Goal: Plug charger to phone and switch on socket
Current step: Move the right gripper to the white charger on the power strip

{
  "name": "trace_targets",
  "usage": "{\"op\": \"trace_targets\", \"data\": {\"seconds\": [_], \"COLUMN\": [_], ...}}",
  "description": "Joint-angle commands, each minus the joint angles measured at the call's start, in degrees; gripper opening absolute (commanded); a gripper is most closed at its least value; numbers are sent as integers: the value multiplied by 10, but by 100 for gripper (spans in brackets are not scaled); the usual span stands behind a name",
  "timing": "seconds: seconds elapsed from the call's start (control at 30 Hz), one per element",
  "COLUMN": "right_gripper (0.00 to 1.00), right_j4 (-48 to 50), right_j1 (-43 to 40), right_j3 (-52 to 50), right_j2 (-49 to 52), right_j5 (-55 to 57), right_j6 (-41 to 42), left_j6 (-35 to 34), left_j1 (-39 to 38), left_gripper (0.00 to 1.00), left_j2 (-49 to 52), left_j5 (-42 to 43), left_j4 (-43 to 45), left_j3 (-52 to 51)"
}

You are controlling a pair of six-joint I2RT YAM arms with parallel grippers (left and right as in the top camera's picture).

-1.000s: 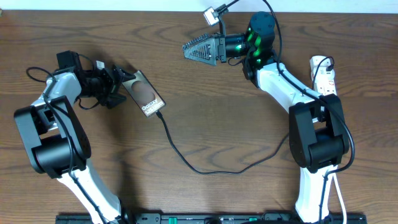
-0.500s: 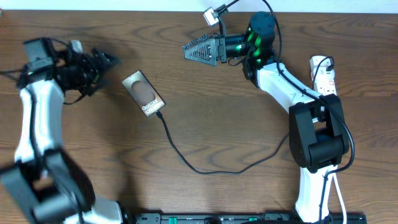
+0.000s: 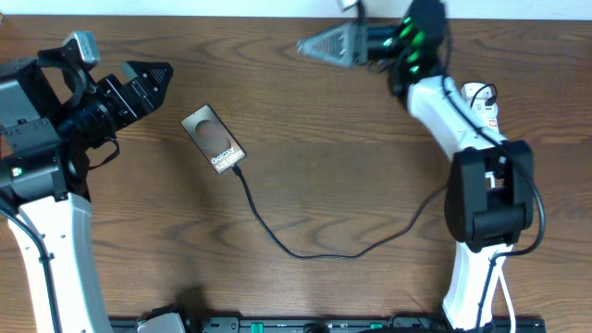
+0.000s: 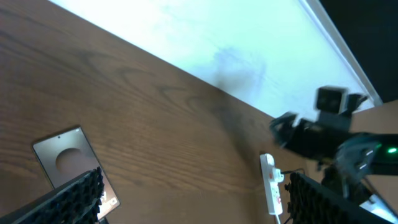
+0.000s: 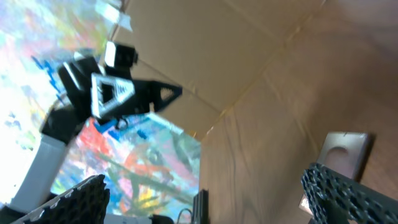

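Observation:
The phone [image 3: 213,141] lies flat on the table left of centre, text end toward the lower right. The charger [image 3: 298,252] is a thin black cable; its plug tip [image 3: 239,171] sits at the phone's lower end. From there it loops across the table toward the right arm. The socket [image 3: 481,104] is a white strip at the far right, partly hidden by that arm. My left gripper [image 3: 141,85] is open and empty, raised left of the phone. My right gripper [image 3: 326,43] is open and empty near the back edge. The left wrist view shows the phone [image 4: 65,155] and socket [image 4: 272,190].
The wooden table's back edge [image 3: 231,17] meets a white wall. The right arm's base [image 3: 400,325] stands at the right. The right wrist view shows the phone [image 5: 345,152], the left arm [image 5: 112,93] and a colourful backdrop.
My left gripper has moved away from the phone's side, lifted and drawn back to the left. My right gripper has moved right and toward the back edge. Phone and cable have not moved.

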Motion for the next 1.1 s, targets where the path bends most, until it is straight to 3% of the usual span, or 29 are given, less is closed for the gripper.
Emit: {"op": "trace_targets", "data": {"seconds": [0.0,0.27,0.4,0.57,0.73,0.97,1.07], "right_gripper": [99,99,99,99,99,99,99], "right_j4": [2,-19,-127,-374,-644,-962,-1049], "right_j1": [-23,-38,-44,-44,-49,-90,-122], "right_j3": [55,117,118,139,224,400,447], "right_j2": [-10,-13,-13,-13,-13,-18,-29], "right_j5": [-1,36,125,263,342,464,513], "right_j6": [70,74,5,-180,-362,-474,-502], "left_j6": [8,8,8,8,19,19,19], "left_j1": [0,0,0,0,0,0,0], "left_gripper": [92,92,92,92,92,92,93], "left_j2": [1,6,8,8,8,12,17], "left_j5": [-2,-2,-2,-4,-10,-10,-10], "left_j4": [-4,-6,-6,-6,-6,-9,-10], "left_j3": [2,2,2,2,2,2,2]}}
